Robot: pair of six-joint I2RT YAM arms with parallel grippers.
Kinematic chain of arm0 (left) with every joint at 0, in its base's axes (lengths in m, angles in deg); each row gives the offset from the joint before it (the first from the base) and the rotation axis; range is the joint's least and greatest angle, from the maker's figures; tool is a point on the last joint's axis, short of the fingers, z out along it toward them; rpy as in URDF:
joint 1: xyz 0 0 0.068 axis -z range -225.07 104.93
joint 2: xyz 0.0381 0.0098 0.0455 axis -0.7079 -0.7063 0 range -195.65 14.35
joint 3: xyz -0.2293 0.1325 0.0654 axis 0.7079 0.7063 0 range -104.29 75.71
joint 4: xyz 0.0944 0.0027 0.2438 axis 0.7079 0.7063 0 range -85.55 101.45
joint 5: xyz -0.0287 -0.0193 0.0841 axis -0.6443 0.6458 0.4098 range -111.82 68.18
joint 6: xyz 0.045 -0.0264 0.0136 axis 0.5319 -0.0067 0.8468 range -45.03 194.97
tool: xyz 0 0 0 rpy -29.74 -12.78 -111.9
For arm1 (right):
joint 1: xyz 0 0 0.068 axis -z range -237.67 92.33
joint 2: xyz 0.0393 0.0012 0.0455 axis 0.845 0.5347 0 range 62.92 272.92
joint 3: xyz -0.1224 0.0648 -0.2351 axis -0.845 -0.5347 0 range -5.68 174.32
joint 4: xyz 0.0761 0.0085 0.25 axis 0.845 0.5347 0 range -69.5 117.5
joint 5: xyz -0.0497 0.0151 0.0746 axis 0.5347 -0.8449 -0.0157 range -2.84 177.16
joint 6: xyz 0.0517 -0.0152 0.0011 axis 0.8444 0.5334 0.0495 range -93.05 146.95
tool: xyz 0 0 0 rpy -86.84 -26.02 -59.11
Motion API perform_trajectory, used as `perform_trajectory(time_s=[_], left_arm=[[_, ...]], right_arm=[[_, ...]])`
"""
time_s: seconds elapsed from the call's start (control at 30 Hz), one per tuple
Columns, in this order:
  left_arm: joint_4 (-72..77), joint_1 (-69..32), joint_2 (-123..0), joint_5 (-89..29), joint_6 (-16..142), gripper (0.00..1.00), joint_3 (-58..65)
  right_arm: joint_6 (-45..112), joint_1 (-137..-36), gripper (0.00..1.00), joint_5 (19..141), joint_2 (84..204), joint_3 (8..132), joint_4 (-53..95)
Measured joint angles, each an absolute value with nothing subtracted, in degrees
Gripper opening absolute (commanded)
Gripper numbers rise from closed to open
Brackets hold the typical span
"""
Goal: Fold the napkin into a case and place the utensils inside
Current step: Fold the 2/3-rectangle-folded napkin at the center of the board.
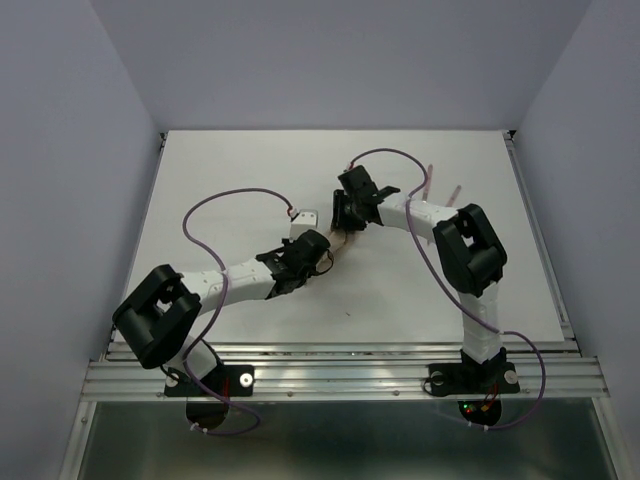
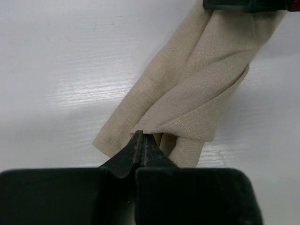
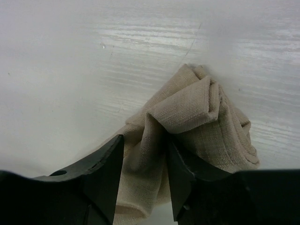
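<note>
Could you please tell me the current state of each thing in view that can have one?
napkin: bunched into a narrow, twisted roll on the table, not yet a neat case.
utensils: lying at the far right of the table, outside the napkin.
left claw: shut on an edge of the napkin.
right claw: jaws apart, a fold of the napkin between them.

Top cam: high up, behind the arms (image 1: 240, 280), looks down at whole table (image 1: 250, 170), far off. L & R wrist cams: v. close, low, both see napkin (image 2: 187, 89).
</note>
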State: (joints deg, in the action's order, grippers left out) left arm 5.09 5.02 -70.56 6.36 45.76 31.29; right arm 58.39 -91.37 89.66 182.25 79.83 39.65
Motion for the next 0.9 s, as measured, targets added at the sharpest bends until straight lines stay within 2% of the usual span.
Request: perform_trajectory(time_s=[0.3, 0.63, 0.7, 0.83, 0.9], left_arm=[[2.2, 2.3, -70.7, 2.4, 43.7, 0.0, 32.9], [0.8, 0.8, -70.6, 0.2, 42.1, 0.0, 35.1], [0.8, 0.1, -70.5, -0.5, 41.9, 0.0, 35.4], [0.9, -0.9, -70.2, -1.6, 41.5, 0.0, 36.0], [1.0, -1.7, -69.9, -2.6, 41.4, 0.0, 36.0]], right_arm=[[58.2, -91.1, 0.5, 89.2, 178.3, 77.4, 43.7], [58.9, -91.1, 0.5, 89.5, 167.2, 74.3, 44.2], [58.9, -91.1, 0.49, 89.9, 165.0, 73.6, 44.0], [59.4, -91.1, 0.36, 90.4, 161.9, 70.2, 43.1], [59.6, -91.1, 0.26, 90.4, 161.6, 68.2, 42.4]])
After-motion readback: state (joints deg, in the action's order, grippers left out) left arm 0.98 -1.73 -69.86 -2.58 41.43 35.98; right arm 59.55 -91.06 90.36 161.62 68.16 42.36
